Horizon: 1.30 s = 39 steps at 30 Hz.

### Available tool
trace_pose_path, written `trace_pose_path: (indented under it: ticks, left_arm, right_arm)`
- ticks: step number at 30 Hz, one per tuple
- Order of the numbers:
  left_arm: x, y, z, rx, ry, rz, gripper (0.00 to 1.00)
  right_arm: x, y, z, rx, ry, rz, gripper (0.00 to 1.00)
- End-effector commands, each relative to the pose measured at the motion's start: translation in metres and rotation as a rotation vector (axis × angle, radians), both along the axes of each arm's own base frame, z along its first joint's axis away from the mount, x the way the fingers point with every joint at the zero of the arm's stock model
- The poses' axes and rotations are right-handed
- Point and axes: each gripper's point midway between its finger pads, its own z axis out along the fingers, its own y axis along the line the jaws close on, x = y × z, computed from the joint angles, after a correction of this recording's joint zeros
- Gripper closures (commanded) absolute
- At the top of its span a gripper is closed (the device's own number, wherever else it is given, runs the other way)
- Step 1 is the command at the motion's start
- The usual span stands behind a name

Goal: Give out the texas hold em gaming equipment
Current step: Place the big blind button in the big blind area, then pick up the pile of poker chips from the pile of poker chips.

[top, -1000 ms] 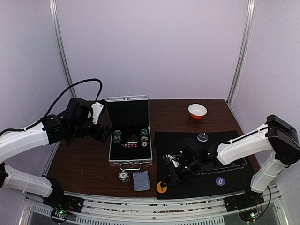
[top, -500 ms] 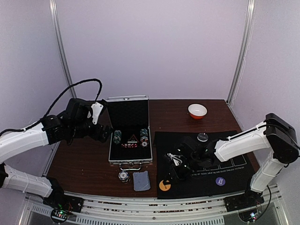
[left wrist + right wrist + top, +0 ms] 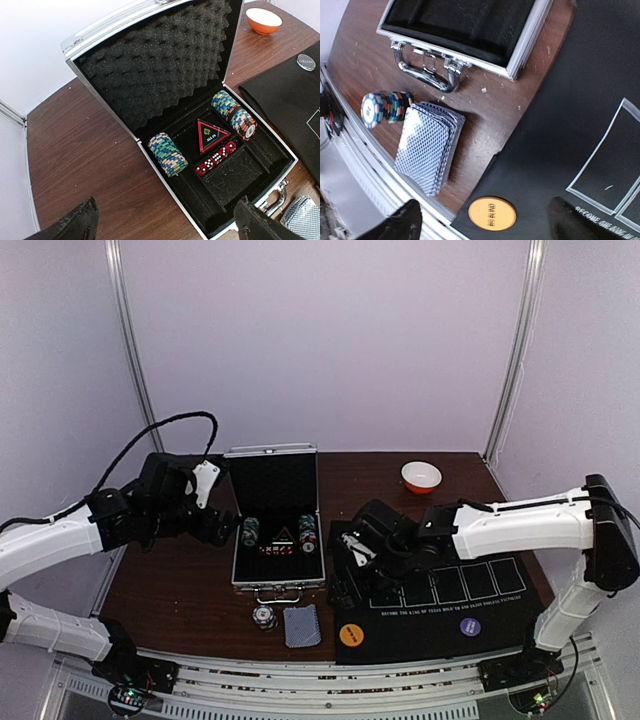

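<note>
Beside the case (image 3: 280, 582) handle on the tabletop (image 3: 180, 590): cards (image 3: 427, 147) just beside a chip stack (image 3: 385, 106); orange disc (image 3: 492, 213) on the mat (image 3: 580, 100); right fingers (image 3: 352, 565) and left fingers (image 3: 218, 524) spread wide, empty; probably best: centre over the cards, descend squarely, pinch both long edges.

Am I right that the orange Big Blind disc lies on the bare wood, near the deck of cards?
Not quite: the right wrist view shows the orange Big Blind disc on a corner of the black mat, not bare wood; the deck of cards is indeed nearby.

Table (image 3: 180, 590), case (image 3: 237, 552), mat (image 3: 500, 625), bowl (image 3: 421, 469), cards (image 3: 301, 625), chips (image 3: 263, 616)
</note>
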Motion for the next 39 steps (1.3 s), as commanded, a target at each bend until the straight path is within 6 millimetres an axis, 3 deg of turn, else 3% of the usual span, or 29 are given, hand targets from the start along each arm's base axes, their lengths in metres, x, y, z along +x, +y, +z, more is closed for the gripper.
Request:
trace_pose_path:
  ticks: [1,3,7,11,16,23,31,39]
  left_arm:
    - [0.003,-0.002,0.014,-0.034,-0.057,-0.014,0.02]
    - [0.003,-0.002,0.014,-0.033,-0.058,-0.014,0.02]
    - [0.006,0.001,0.016,-0.026,-0.072,0.007,0.02]
    - [0.016,0.023,0.007,-0.001,-0.046,0.116,0.02]
    - [0.029,0.056,-0.017,-0.07,0.048,0.226,0.02]
    - [0.032,0.062,-0.016,-0.085,0.045,0.24,0.02]
    - [0.03,0.058,-0.011,-0.108,0.028,0.213,0.02]
    - [0.029,0.054,-0.012,-0.118,0.034,0.189,0.02]
  right_arm:
    - [0.022,-0.021,0.032,-0.154,-0.218,-0.055,0.02]
    - [0.016,-0.004,0.05,-0.177,-0.325,0.013,0.0]
    - [-0.013,0.056,0.071,-0.161,-0.451,0.211,0.0]
    - [-0.028,0.112,0.069,-0.156,-0.532,0.319,0.0]
    - [-0.033,0.153,0.058,-0.137,-0.586,0.381,0.0]
    - [-0.031,0.171,0.029,-0.177,-0.56,0.413,0.0]
    - [-0.017,0.166,-0.002,-0.232,-0.491,0.392,0.0]
    - [-0.018,0.168,-0.021,-0.251,-0.459,0.413,0.12]
